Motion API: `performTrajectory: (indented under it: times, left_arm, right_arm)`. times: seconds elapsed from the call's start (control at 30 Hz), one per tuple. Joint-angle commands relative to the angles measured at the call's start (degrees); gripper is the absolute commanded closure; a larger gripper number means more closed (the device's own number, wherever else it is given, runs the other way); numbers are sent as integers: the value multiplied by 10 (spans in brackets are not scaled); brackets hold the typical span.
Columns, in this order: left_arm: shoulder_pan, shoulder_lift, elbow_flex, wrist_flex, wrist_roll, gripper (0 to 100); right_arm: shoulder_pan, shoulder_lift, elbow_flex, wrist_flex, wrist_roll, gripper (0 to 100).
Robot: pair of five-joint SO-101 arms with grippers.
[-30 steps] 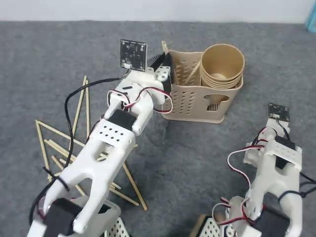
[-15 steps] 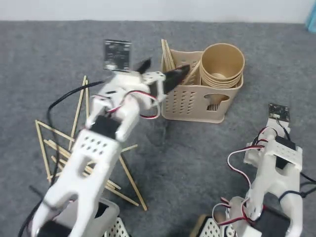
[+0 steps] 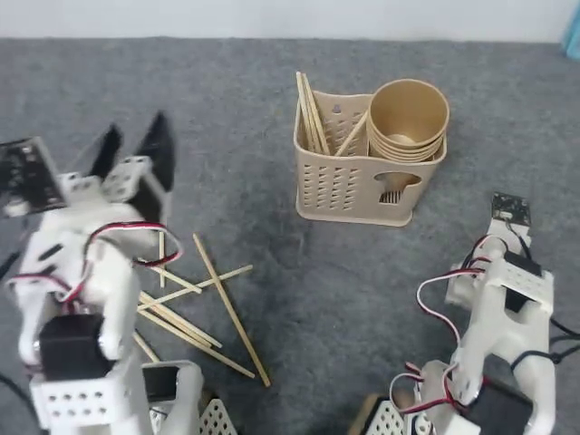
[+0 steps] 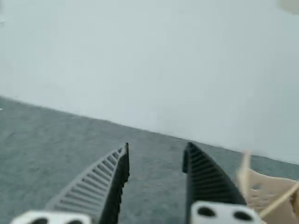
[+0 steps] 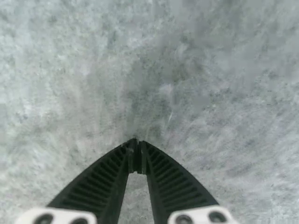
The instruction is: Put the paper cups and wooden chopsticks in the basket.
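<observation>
High view: left gripper (image 3: 136,127) spread empty near loose chopsticks (image 3: 230,310) on the carpet (image 3: 272,109), basket (image 3: 340,186) well apart; right gripper (image 5: 134,145) clenched empty.

**What We Cannot Fully See**

The left arm (image 3: 91,263) covers part of the loose chopsticks (image 3: 228,308), so we cannot count them. The basket (image 3: 349,186) wall hides the stowed chopsticks' (image 3: 311,113) lower ends and most of the stacked paper cups (image 3: 408,113). In the left wrist view we find the basket (image 4: 275,196) blurred and cut by the frame's edge.
</observation>
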Motion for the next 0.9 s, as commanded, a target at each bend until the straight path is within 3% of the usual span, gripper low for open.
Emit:
performTrajectory:
  times: [0.0, 0.17, 0.27, 0.37, 0.67, 0.87]
  left_arm:
    - [-68, -6, -22, 35, 4, 884]
    - [-175, -11, 16, 79, 4, 923]
    - [-277, -6, 59, 65, -14, 923]
    - [-366, -6, 124, 23, -49, 923]
    - [-469, -6, 339, -55, -53, 920]
    - [-499, -5, 436, -127, -49, 920]
  right_arm:
    - [-1, -43, 2, -4, 4, 991]
    - [-1, -99, 34, -5, 4, 991]
    - [-10, -158, 54, 4, 9, 991]
    - [-64, -232, 54, 44, 16, 990]
    - [-367, -399, -60, 213, 40, 990]
    - [-557, -388, -112, 200, 41, 988]
